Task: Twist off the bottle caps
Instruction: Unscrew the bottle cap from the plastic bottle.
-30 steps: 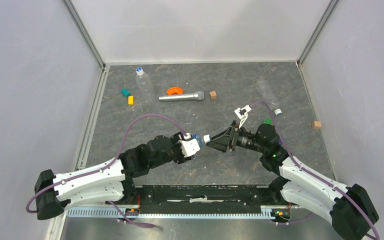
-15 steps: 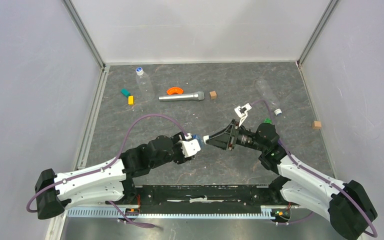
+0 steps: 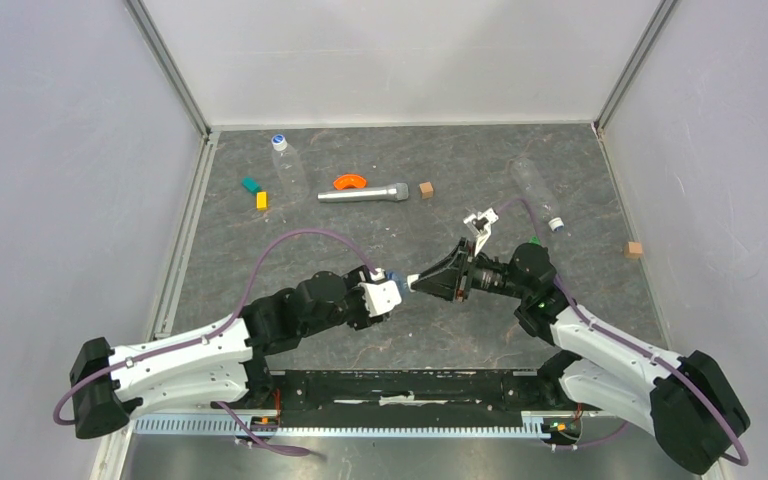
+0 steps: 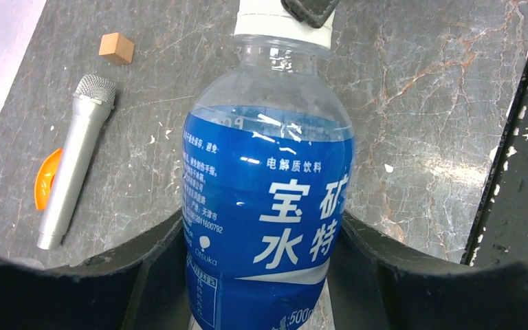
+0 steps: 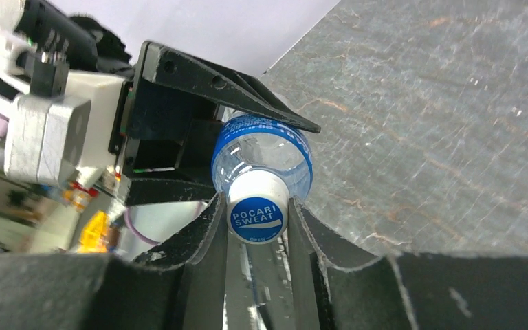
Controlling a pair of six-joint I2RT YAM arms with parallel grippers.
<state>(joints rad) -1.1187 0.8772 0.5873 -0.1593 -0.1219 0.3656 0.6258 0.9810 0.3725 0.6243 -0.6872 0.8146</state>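
Note:
My left gripper (image 3: pixel 388 287) is shut on the short blue-label bottle (image 4: pixel 268 206) and holds it above the floor at mid-table, neck pointing right. My right gripper (image 3: pixel 415 281) is shut on that bottle's cap (image 5: pixel 256 214), white with a blue top; both fingers press its rim. The cap sits on the bottle's neck (image 4: pixel 275 42). Two clear unlabelled bottles lie on the floor with caps on: one at the back left (image 3: pixel 287 167), cap (image 3: pixel 278 141), and one at the back right (image 3: pixel 533 188), cap (image 3: pixel 556 225).
A silver microphone-like cylinder (image 3: pixel 364 192), an orange curved piece (image 3: pixel 348 181) and a brown cube (image 3: pixel 426 189) lie at the back middle. Green (image 3: pixel 250 185) and yellow (image 3: pixel 261 200) blocks lie at left. Another brown cube (image 3: pixel 634 249) lies at right. Walls enclose three sides.
The right wrist and forearm have turned and shifted slightly left while gripping the cap. The left arm holds the bottle nearly still.

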